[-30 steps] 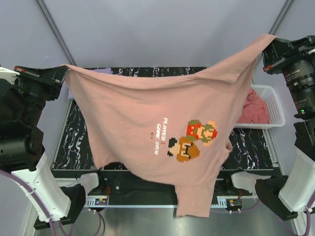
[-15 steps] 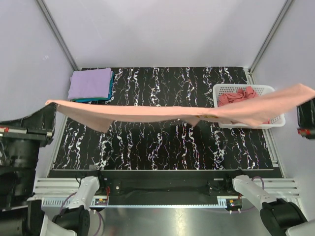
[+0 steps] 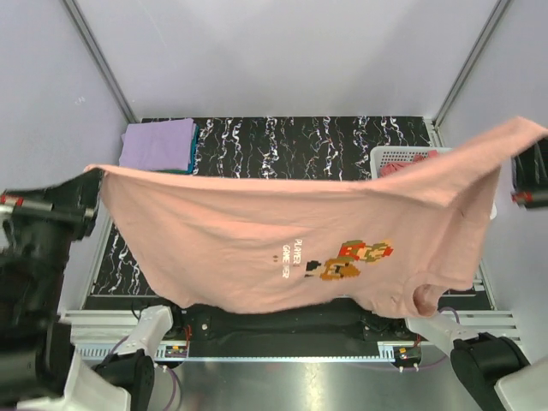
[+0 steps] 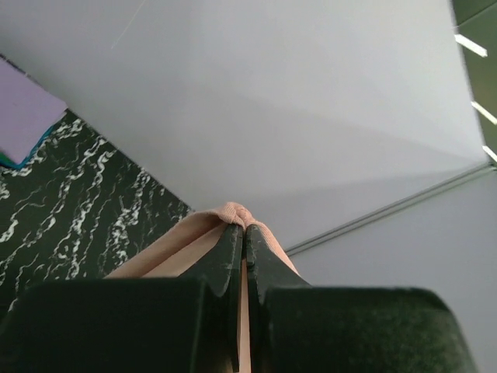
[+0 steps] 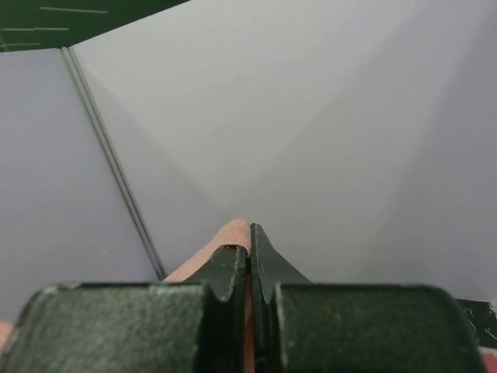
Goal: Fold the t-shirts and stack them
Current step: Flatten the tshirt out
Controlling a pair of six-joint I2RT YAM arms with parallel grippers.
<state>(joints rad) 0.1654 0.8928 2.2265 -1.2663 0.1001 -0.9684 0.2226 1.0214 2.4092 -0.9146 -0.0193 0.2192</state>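
A salmon-pink t-shirt (image 3: 257, 231) with an orange-red cartoon chest print (image 3: 355, 259) hangs spread in the air above the table, held at two corners. My left gripper (image 3: 92, 173) is shut on its left corner; in the left wrist view the cloth (image 4: 233, 211) bunches at the closed fingertips (image 4: 243, 231). My right gripper (image 3: 533, 137) is shut on the right corner, seen pinched in the right wrist view (image 5: 249, 231). A folded lavender-purple shirt (image 3: 157, 144) lies on a teal one at the table's far left. A rose-pink shirt (image 3: 396, 169) lies in the basket.
A white lattice basket (image 3: 390, 154) stands at the table's right side, mostly hidden behind the hanging shirt. The black marbled table (image 3: 291, 141) shows beyond the shirt. Grey walls enclose the cell on three sides.
The shirt swung from hanging, to flat and edge-on half a second ago, and now hangs down again facing the camera. Both arms are nearer the front than one second ago.
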